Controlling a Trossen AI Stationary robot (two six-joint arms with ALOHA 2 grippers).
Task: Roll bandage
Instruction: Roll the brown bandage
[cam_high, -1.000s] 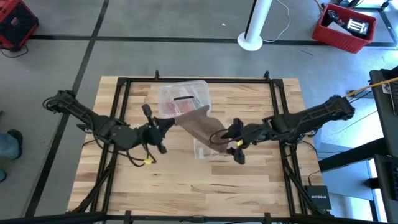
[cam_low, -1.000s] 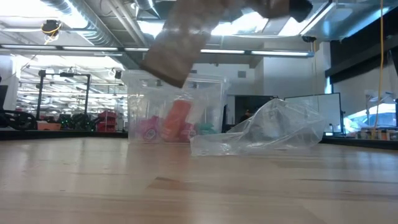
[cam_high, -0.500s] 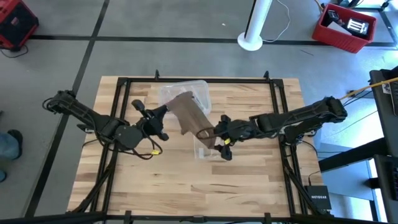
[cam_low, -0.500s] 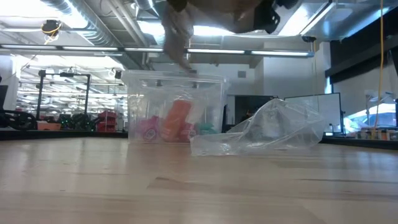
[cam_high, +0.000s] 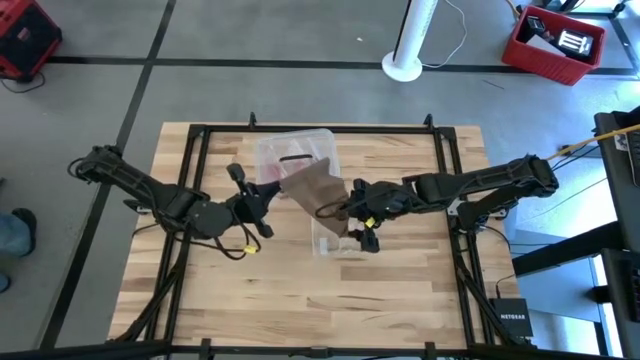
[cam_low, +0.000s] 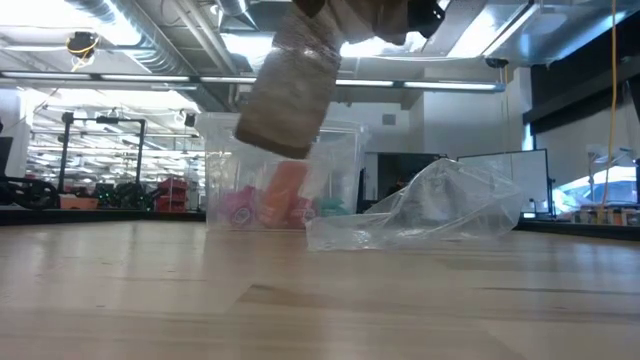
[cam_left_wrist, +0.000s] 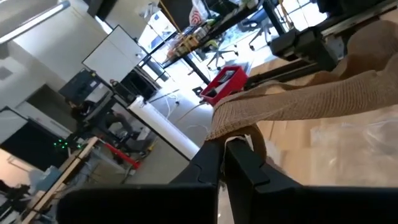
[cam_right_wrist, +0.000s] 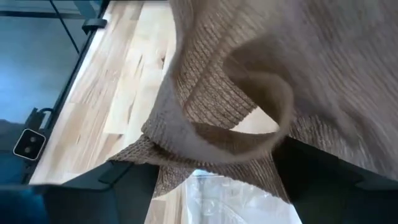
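High view: bandage (cam_high: 312, 187) slung in the air between left gripper (cam_high: 262, 198) and right gripper (cam_high: 345, 212), above clear plastic box (cam_high: 293, 152) and plastic bag (cam_high: 328, 243) on wooden table (cam_high: 400, 290).

Low view: hanging brown fold before box, clear of tabletop.

Left wrist view: fingers (cam_left_wrist: 214, 163) pinched tight on one end.

Right wrist view: fingers (cam_right_wrist: 130, 174) spread wide, looped fabric draped between them.

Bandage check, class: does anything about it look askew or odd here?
Yes. The bandage hangs twisted in mid-air between the left pincer and right pincer, a loose curl at the right end, above the clear box.
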